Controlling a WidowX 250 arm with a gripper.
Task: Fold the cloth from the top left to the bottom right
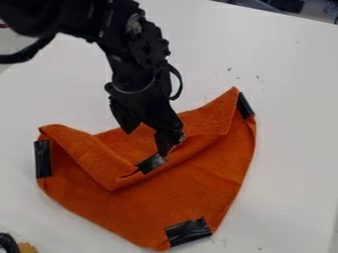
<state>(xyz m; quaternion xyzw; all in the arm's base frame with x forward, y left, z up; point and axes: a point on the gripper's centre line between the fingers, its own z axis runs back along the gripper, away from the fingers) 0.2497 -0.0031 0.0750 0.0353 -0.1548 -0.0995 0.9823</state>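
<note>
Tabletop, white and flat [290, 123], is extending around a partly folded orange fabric cloth [198, 188]. Over the cloth's upper middle, a black two-finger gripper [147, 143] is hanging, fingers parted. Black tape strips [188, 232] are sitting at the cloth's corners.

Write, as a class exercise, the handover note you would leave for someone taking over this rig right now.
Gripper: fingers apart, over the upper middle of the orange cloth, one fingertip close to the inner black tape.
Cloth: on the white table, with tape also at its left, right and bottom corners.
Done: upper part turned inward, its taped corner near the middle.
Left: bring that corner to the bottom tape, probably regripping first, then flatten the fold.
</note>
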